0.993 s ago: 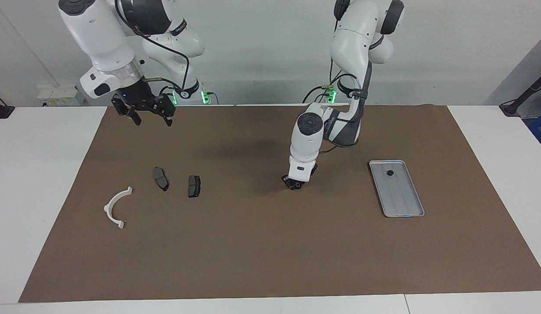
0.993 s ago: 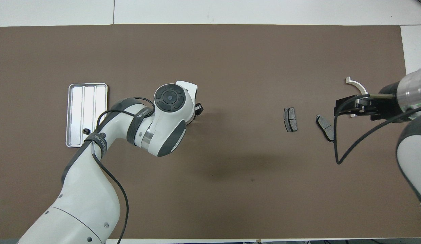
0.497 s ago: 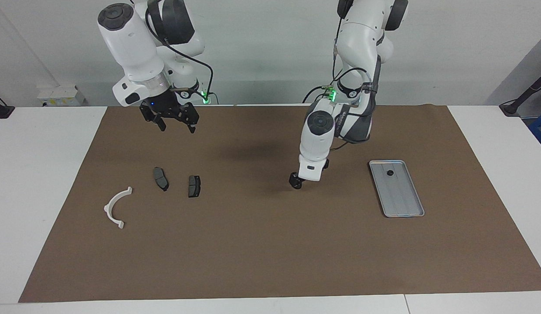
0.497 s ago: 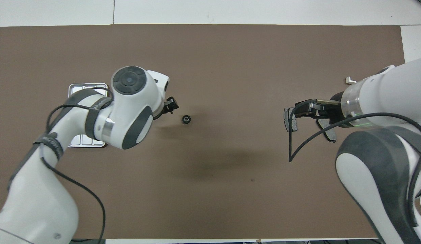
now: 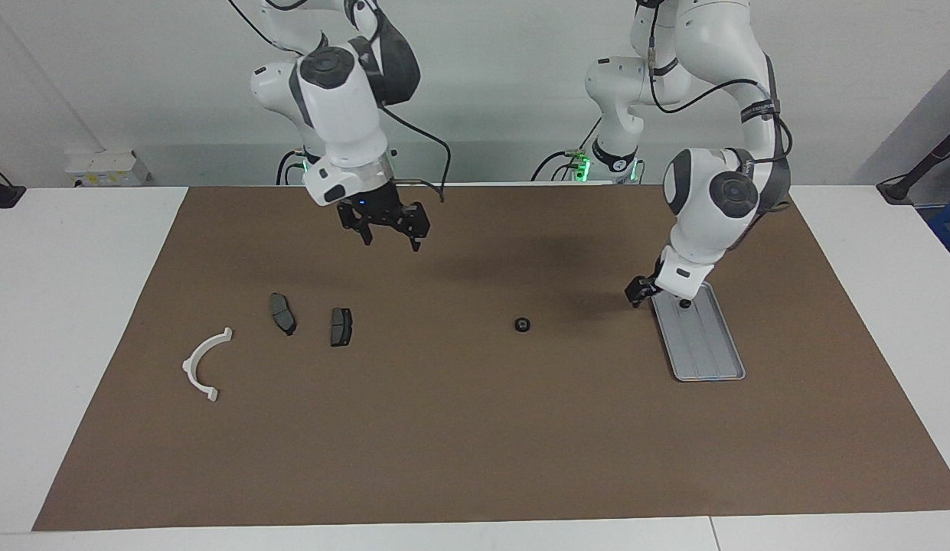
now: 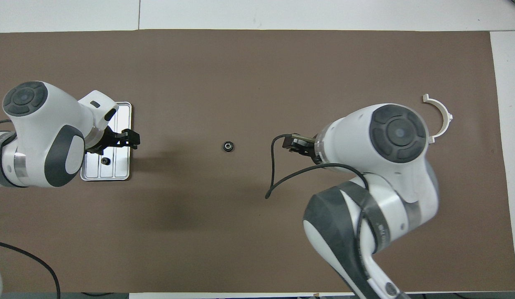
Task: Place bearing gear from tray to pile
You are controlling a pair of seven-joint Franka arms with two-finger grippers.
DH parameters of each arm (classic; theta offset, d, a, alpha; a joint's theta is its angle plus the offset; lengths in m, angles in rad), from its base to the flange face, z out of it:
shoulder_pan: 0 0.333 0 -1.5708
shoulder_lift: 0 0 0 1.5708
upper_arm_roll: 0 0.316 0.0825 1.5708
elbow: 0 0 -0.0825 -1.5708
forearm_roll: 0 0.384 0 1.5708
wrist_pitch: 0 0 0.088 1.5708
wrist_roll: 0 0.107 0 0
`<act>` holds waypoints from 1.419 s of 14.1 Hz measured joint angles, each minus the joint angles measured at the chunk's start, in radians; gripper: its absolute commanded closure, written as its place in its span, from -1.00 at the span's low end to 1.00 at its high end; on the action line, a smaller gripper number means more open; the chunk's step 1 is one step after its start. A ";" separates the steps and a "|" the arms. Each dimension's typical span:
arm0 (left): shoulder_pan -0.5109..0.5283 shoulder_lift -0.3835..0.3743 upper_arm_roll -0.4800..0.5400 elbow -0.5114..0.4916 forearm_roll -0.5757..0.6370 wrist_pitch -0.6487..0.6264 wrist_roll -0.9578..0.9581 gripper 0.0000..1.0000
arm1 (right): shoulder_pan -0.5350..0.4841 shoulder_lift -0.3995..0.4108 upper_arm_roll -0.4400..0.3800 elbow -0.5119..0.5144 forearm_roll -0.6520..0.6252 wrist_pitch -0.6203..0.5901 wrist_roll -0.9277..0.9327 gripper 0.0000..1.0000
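The bearing gear (image 5: 523, 324) lies free on the brown mat (image 5: 475, 428), between the tray (image 5: 708, 360) and the pile (image 5: 341, 327). Our right gripper (image 5: 388, 229) hangs spread and empty over the mat; we lower it squarely over the gear before closing. The left gripper (image 5: 640, 291) waits at the tray's edge, its grip unreadable.

Small black bearing gear (image 5: 523, 324) flat on the mat between ridged silver tray (image 5: 708, 352) and pile (image 5: 279, 329)
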 measured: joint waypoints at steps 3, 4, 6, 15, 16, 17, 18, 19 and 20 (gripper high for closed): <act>0.055 0.000 0.000 -0.062 0.000 0.093 0.098 -0.72 | 0.100 0.134 0.000 0.055 -0.047 0.077 0.206 -1.00; 0.059 0.000 -0.001 -0.076 0.000 0.107 0.110 -0.65 | 0.123 0.185 0.000 0.100 -0.060 0.080 0.256 -1.00; 0.058 -0.002 -0.005 -0.093 0.000 0.112 0.118 -0.51 | 0.154 0.284 -0.001 0.201 -0.090 0.061 0.291 -1.00; 0.104 -0.003 -0.003 -0.131 0.000 0.128 0.125 -0.05 | 0.216 0.613 -0.009 0.552 -0.156 -0.005 0.384 -1.00; 0.107 -0.003 -0.004 -0.135 0.000 0.129 0.125 -0.05 | 0.216 0.629 -0.009 0.570 -0.156 -0.009 0.384 -1.00; 0.110 -0.003 -0.004 -0.138 0.000 0.130 0.125 -0.05 | 0.217 0.643 -0.009 0.582 -0.156 -0.009 0.384 -1.00; 0.111 -0.003 -0.004 -0.139 0.000 0.130 0.124 -0.05 | 0.217 0.654 -0.009 0.591 -0.156 -0.009 0.384 -1.00; 0.111 -0.003 -0.004 -0.140 0.000 0.130 0.120 -0.05 | 0.217 0.664 -0.009 0.597 -0.156 -0.009 0.384 -1.00; 0.111 -0.003 -0.004 -0.140 0.000 0.131 0.115 -0.05 | 0.217 0.671 -0.009 0.600 -0.156 -0.009 0.382 -0.98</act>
